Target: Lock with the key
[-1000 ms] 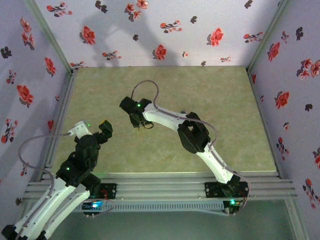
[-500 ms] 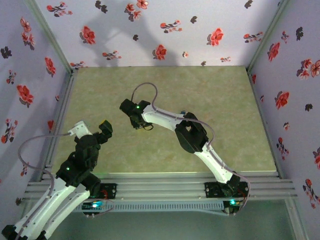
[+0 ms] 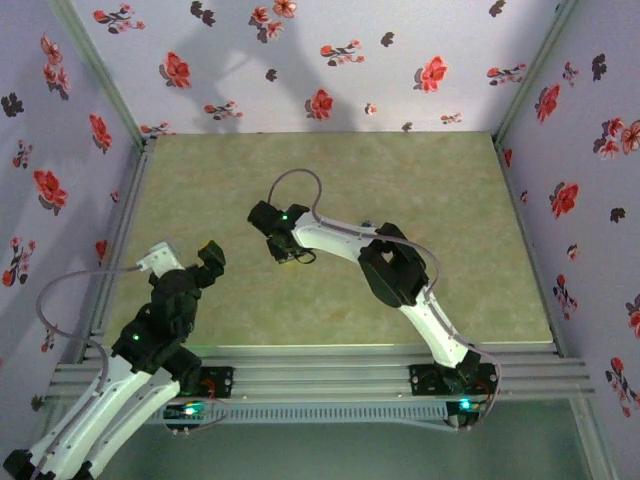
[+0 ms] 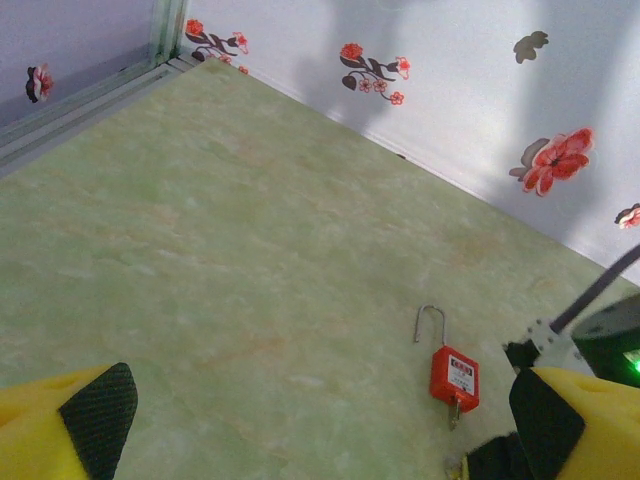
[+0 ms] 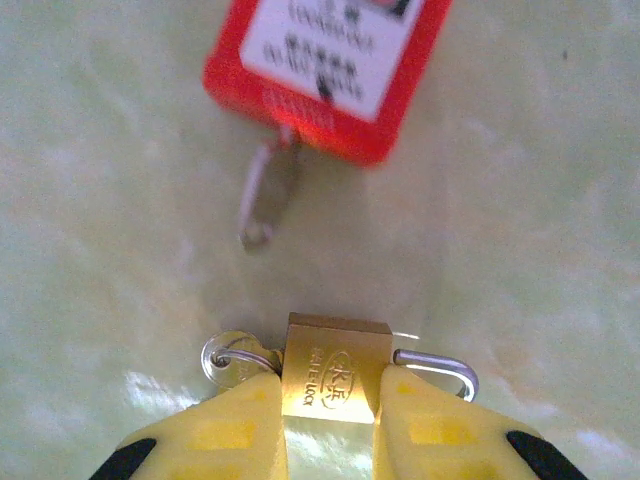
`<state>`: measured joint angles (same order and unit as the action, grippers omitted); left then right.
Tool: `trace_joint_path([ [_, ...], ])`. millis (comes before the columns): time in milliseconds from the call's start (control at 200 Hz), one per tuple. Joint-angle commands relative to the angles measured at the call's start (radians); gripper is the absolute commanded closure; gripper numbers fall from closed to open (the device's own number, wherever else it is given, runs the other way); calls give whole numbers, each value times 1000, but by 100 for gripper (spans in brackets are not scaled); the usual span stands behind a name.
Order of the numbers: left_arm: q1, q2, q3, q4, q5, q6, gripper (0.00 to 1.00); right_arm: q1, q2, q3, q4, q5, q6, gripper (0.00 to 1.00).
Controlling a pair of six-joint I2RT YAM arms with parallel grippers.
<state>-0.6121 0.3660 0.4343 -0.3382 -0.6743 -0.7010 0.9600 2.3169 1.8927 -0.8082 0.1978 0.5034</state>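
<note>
You have the green marbled tabletop (image 3: pixel 430 200) boxed in by flowered walls (image 3: pixel 330 60). Your right arm (image 3: pixel 390 275) reaches from the near edge out to a spot left of the tabletop's centre, about midway between the near and far edges. Your left arm (image 3: pixel 150 330) sits folded over the near left corner. Your left gripper (image 4: pixel 322 410) hangs above the surface with its yellow fingers (image 4: pixel 60 425) spread wide and nothing between them. It looks across at the work from the left side. Your right gripper (image 5: pixel 330 400) is down at the surface, its jaws drawn narrow. The yellow fingers (image 5: pixel 235 425) press against both sides of the brass padlock (image 5: pixel 335 365), so that is what you are holding. The red padlock (image 5: pixel 325 70) lies flat on the tabletop just beyond the brass one, apart from it. Its white label faces up, and the left wrist view shows its thin shackle (image 4: pixel 430 322) swung open like a hook, pointing toward the far edge. The brass padlock's steel shackle (image 5: pixel 440 365) sticks out past your right finger. A silver key (image 5: pixel 270 195) juts from the red body's near end toward the brass lock without touching it. A second key (image 5: pixel 228 358), on a small ring, sits at the brass body's other end, just beside your left finger.
</note>
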Motion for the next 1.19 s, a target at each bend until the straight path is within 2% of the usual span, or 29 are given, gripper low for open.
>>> trace_joint_path([
  [0,8,-12,-2,-13,-38,-14,0,-3,-71,-101,-51,-87,-123,79],
  [205,8,-11,-6,-8,-39,-15,0,-8,-189,-249,-116,-194,-266,78],
  [410,8,-6,-9,-3,-38,-15,0,-33,-273,-344,-155,-174,-336,75],
  [505,8,-5,-11,0,-38,-17,0,-49,-369,-378,-97,-177,-312,60],
  [605,7,0,-12,5,-39,-14,0,-51,-424,-351,-83,-155,-308,50],
  [660,7,4,-12,7,-38,-13,0,-66,-441,-345,-58,-107,-285,43],
  [835,8,12,-9,4,-39,-14,0,-192,-428,-334,-5,-140,-93,40],
  [1015,8,11,-9,5,-37,-14,0,-190,-398,-352,101,-165,31,33],
  [1190,8,12,-5,0,-36,-15,0,-177,-324,-318,130,-187,150,31],
])
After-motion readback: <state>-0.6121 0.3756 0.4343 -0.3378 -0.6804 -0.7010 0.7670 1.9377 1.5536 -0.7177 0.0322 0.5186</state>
